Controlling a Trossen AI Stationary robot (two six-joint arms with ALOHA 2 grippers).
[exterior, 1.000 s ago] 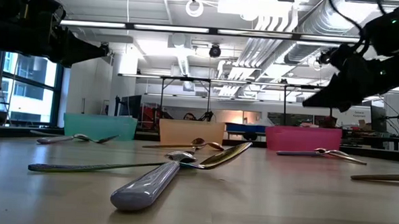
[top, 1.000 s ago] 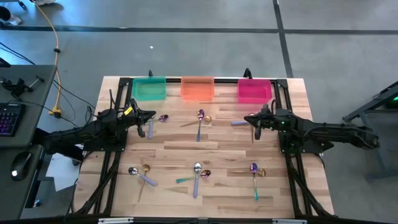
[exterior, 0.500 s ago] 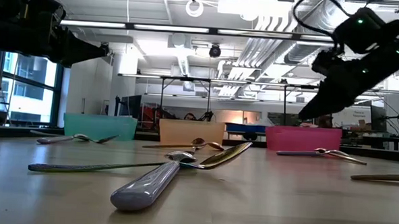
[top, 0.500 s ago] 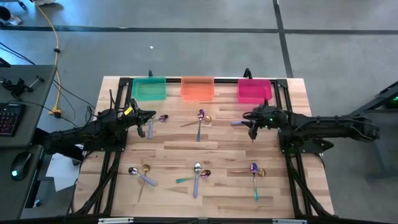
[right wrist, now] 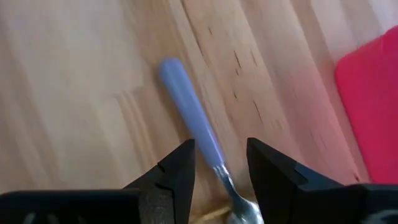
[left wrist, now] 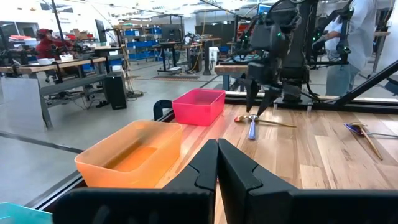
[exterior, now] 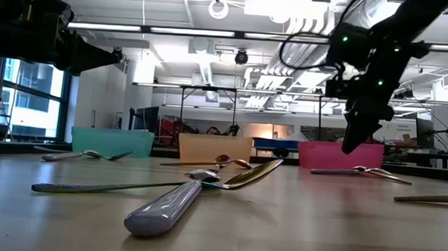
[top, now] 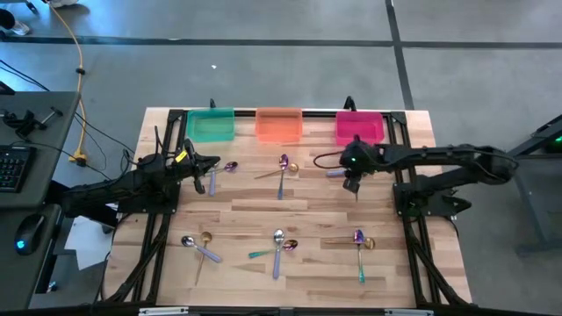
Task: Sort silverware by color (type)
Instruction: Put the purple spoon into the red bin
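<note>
The silverware lies in small groups on the wooden table. A spoon with a lavender handle lies flat in front of the pink bin, crossed by a gold piece. My right gripper is open and points down. It hangs just above that spoon, one finger on each side of the handle, clear of it in the low view. My left gripper is shut on nothing. It hovers at the far left near a purple spoon.
Green, orange and pink bins stand in a row at the far edge. More silverware lies at the far middle, near left, near middle and near right. People show in the room beyond.
My right arm has swung its wrist toward the table's left and far edge. Its gripper has tipped from a slant to point almost straight down over the lavender-handled spoon. The silverware has not moved.
</note>
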